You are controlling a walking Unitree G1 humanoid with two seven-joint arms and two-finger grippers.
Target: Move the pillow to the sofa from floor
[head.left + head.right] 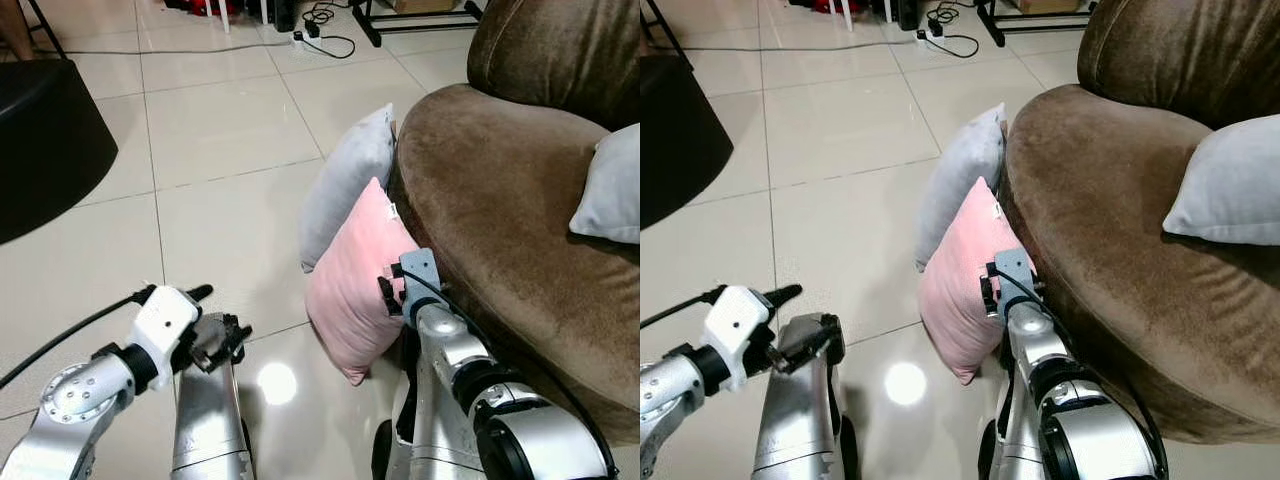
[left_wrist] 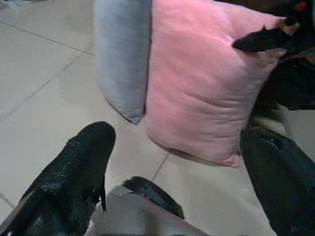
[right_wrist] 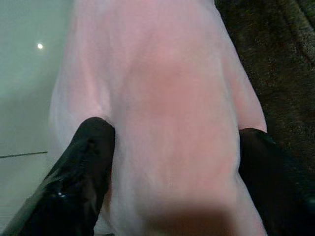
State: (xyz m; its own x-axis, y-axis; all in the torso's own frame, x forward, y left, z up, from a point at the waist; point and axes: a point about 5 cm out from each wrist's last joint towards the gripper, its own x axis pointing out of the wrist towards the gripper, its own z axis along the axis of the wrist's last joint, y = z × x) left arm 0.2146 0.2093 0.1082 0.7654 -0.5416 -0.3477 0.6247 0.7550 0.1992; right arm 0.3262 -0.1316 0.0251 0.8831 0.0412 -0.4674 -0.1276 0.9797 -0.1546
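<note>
Straddling the pink pillow [image 1: 355, 285] edge with our right gripper [image 3: 172, 162], fingers wide either side, not yet clamped, to lift it onto the sofa [image 1: 500, 180]. Left gripper [image 2: 177, 167] hovers spread over the floor [image 1: 200, 150], ready to help.

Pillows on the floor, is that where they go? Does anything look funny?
No, they go on the sofa. The pink pillow and a grey pillow stand on edge on the tiled floor, leaning against the brown sofa. Another grey pillow lies on its seat. The right gripper straddles the pink one, fingers open.

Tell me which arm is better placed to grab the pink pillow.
Right: its end effector already straddles the pink pillow, fingers open. The left end effector hangs apart over the floor.
</note>
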